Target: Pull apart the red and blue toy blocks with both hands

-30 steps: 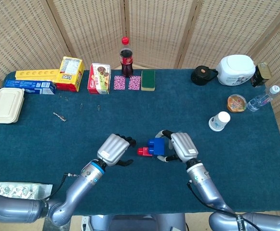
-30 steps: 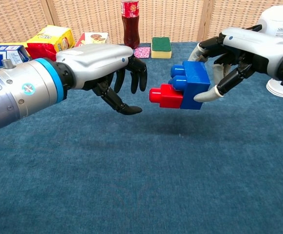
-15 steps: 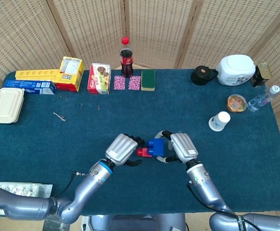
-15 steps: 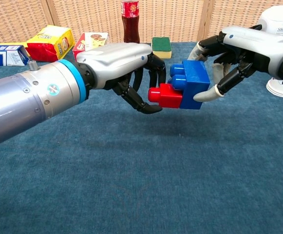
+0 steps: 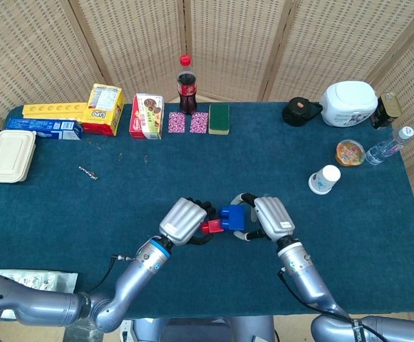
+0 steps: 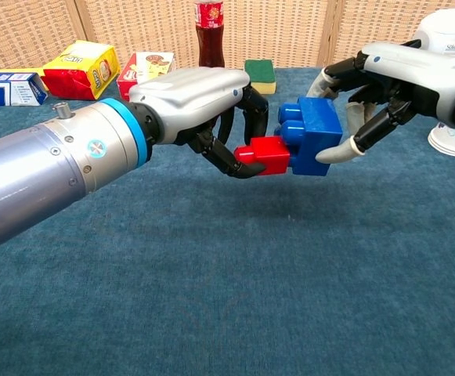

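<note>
Blue cloth covers the table [image 5: 64, 206], and above its near middle I hold the joined blocks clear of it, lying left to right between my hands. My left hand [image 6: 200, 98] pinches the red block [image 6: 264, 154] while my right hand [image 6: 384, 70] grips the blue block [image 6: 312, 137], so the pull should run straight along that axis.

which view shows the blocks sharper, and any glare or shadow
Chest view: red block and blue block are close and crisp, a soft sheen on the left hand, a faint shadow on the cloth below. Head view: blocks small, light even, no glare.
</note>
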Robot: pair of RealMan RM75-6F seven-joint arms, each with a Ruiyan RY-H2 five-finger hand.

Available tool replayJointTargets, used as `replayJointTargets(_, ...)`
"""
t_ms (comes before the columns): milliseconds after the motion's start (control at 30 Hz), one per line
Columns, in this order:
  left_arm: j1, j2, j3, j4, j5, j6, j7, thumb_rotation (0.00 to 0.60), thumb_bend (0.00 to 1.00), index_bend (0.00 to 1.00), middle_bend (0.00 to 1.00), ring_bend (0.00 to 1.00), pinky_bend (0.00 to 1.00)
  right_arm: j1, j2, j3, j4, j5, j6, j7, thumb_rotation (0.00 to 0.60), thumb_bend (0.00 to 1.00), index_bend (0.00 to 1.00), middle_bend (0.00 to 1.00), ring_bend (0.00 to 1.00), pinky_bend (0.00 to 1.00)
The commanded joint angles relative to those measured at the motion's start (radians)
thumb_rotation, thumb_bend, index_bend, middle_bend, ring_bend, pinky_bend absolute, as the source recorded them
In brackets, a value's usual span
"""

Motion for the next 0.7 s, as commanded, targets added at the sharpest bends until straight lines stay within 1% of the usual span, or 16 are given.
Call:
replayJointTargets(33,0.001,0.001,0.0,0.001,-0.004,-0.002,-0.006,0.458,0.35,0.56,0.48,0.56,0.57,0.0,0.001,0.001,0.002,0.001,0.001,0.0,0.6,0.21,0.5,0.55,0.65,0.53)
replayJointTargets(100,0.002,0.011,0.002,-0.004,-0.005,-0.005,-0.009,0.466,0.36,0.56,0.48,0.56,0.57,-0.001,0.003,0.002,0.005,0.005,0.002,-0.002,0.596,0.21,0.5,0.55,0.65,0.53)
replayJointTargets(200,0.01,0.042,0.012,-0.028,-0.001,-0.01,-0.017,0.46,0.36,0.56,0.48,0.56,0.57,-0.001,0.008,0.005,0.011,0.016,-0.001,-0.002,0.596,0.21,0.5,0.55,0.65,0.53)
replayJointTargets(333,0.04,0.123,0.055,-0.065,0.047,0.0,-0.032,0.464,0.36,0.57,0.48,0.56,0.57,-0.001,0.008,0.007,0.032,0.026,-0.01,0.01,0.6,0.21,0.5,0.55,0.65,0.53)
replayJointTargets(400,0.057,0.167,0.076,-0.08,0.07,-0.001,-0.057,0.458,0.36,0.56,0.48,0.56,0.57,0.001,0.004,0.006,0.043,0.03,-0.016,0.013,0.6,0.21,0.5,0.55,0.65,0.53)
replayJointTargets(500,0.087,0.229,0.101,-0.092,0.096,0.004,-0.104,0.466,0.36,0.56,0.48,0.56,0.57,0.003,-0.004,0.001,0.06,0.032,-0.023,0.013,0.6,0.21,0.5,0.55,0.65,0.53)
replayJointTargets(600,0.128,0.302,0.135,-0.09,0.146,0.021,-0.167,0.46,0.36,0.56,0.48,0.56,0.56,0.005,-0.019,-0.008,0.084,0.033,-0.031,0.012,0.599,0.21,0.5,0.55,0.65,0.53)
replayJointTargets(700,0.157,0.338,0.162,-0.059,0.183,0.034,-0.214,0.459,0.36,0.56,0.48,0.56,0.55,0.004,-0.031,-0.018,0.107,0.034,-0.036,0.006,0.6,0.21,0.5,0.55,0.65,0.52)
